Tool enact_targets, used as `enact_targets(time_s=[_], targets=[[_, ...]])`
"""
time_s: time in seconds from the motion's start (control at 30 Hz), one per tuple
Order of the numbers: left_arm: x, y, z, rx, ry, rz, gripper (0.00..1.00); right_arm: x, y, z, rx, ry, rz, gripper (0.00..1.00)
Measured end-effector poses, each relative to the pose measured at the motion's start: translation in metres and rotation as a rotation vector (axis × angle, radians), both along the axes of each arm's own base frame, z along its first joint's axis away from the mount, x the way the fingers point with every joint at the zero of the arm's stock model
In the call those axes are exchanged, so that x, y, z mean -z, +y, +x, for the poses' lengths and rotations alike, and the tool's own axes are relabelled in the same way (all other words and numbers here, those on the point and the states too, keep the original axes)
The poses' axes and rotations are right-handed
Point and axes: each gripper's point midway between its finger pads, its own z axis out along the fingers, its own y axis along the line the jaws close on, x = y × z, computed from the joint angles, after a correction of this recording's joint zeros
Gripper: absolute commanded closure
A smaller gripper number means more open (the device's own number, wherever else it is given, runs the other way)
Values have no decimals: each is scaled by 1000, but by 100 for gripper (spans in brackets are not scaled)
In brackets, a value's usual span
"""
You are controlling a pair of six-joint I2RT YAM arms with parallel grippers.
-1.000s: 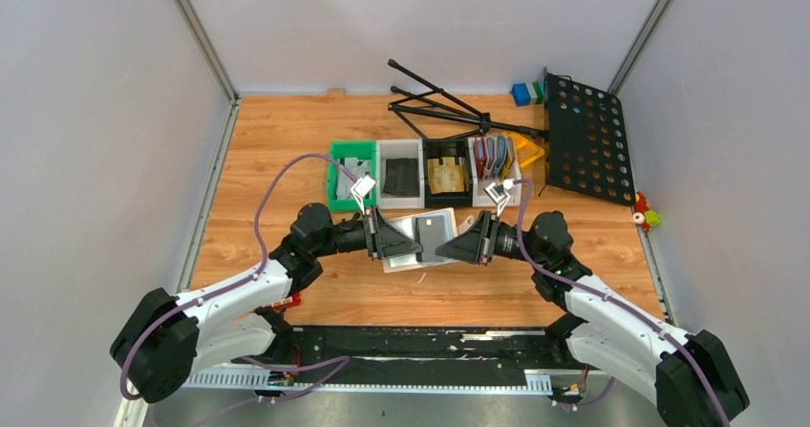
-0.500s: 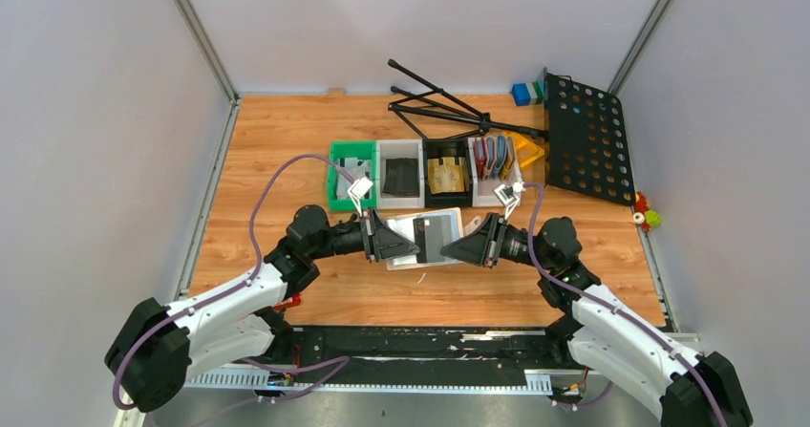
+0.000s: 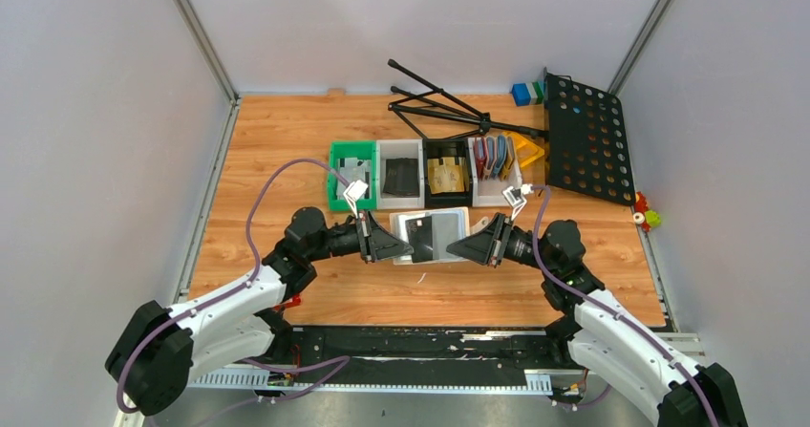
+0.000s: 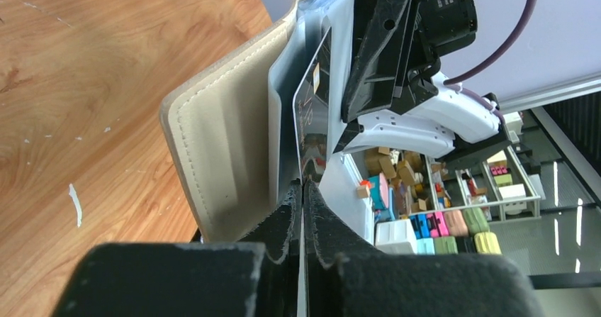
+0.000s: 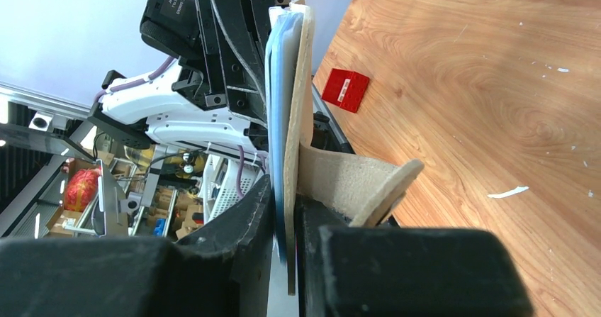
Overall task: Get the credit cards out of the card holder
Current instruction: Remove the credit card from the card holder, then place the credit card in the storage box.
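Now left fingers (image 4: 285,214) pinch a credit card (image 4: 312,111), right fingers (image 5: 244,232) clamp the opposite edge of the card holder (image 5: 306,83).

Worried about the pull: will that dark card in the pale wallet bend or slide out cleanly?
The credit card is probably stiff: its edge runs straight from the left fingers. The card holder looks floppier, its tab curling, so it may flex during the pull.

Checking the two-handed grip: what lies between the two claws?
Top view: the open card holder, a dark credit card in it, spans from left claw to right claw.
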Motion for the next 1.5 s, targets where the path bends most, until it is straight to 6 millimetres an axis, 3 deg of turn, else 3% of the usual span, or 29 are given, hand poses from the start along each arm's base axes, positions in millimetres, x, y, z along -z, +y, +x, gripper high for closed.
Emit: enact_targets(time_s=[0.2, 0.37, 0.5, 0.57, 0.6, 0.63, 0.83, 1.07, 1.3, 1.5], targets=[[-3, -3, -1, 28, -5, -22, 67, 0, 2, 0, -16, 5, 7, 100], [-5, -7, -2, 44, 2, -41, 62, 1, 3, -1, -35, 12, 9, 100], [-10, -10, -2, 50, -3, -66, 72, -1, 4, -2, -45, 5, 15, 100], [-13, -11, -1, 51, -4, -83, 87, -2, 4, -4, -52, 4, 19, 100], [-15, -11, 0, 51, -4, -88, 99, -3, 4, -4, -54, 2, 21, 100], [-15, -11, 0, 51, -2, -92, 100, -3, 4, -4, -56, 3, 22, 100], [-10, -9, 4, 29, 5, -59, 100, 0, 0, -1, -23, 9, 4, 100], [8, 12, 24, -76, -24, 115, 100, 36, -29, 21, 185, 61, -140, 100], [27, 44, 63, -223, -61, 374, 100, 81, -46, 24, 253, 148, -305, 100], [32, 51, 106, -295, -122, 563, 100, 102, -50, 21, 234, 156, -388, 100]])
